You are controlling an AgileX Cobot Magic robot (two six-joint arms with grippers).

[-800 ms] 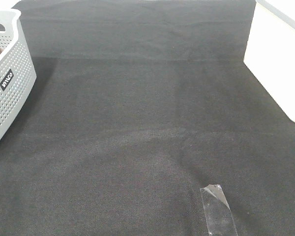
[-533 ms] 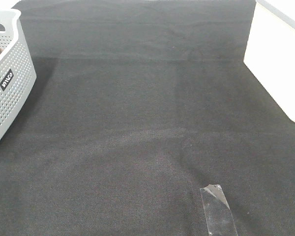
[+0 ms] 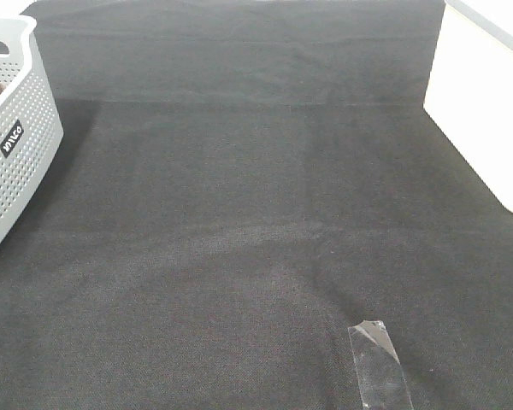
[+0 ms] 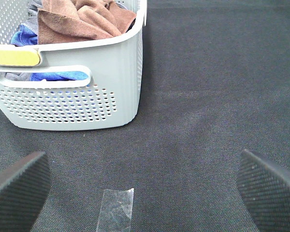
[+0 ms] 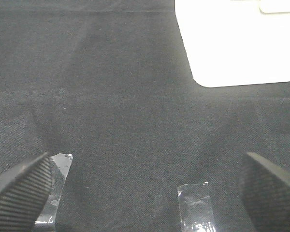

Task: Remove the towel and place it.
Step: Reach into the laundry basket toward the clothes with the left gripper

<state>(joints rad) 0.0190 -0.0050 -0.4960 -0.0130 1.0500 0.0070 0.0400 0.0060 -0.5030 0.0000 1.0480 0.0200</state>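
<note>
The brown towel point(image 4: 82, 19) lies bunched up inside the grey basket point(image 4: 87, 101), heaped above the rim at one end. A blue cloth point(image 4: 24, 35) sits beside it and also shows through the handle slot. A yellow label point(image 4: 14, 56) sits on the basket's rim. The basket stands on the black table cloth point(image 3: 256, 213) at the left edge of the high view, where only a sliver of brown shows over its rim.

The left gripper point(image 4: 145, 193) hangs near the basket, outside it, with its jaws spread wide and nothing in them. A strip of clear tape point(image 4: 117, 208) lies on the black cloth in front of it.

The right gripper point(image 5: 145, 188) is likewise released and empty. It is above the black cloth, with a second tape strip point(image 5: 195, 208) below it and a third tape strip point(image 5: 60, 179) partly behind one finger. A white box point(image 5: 237, 43) stands further off.
</note>
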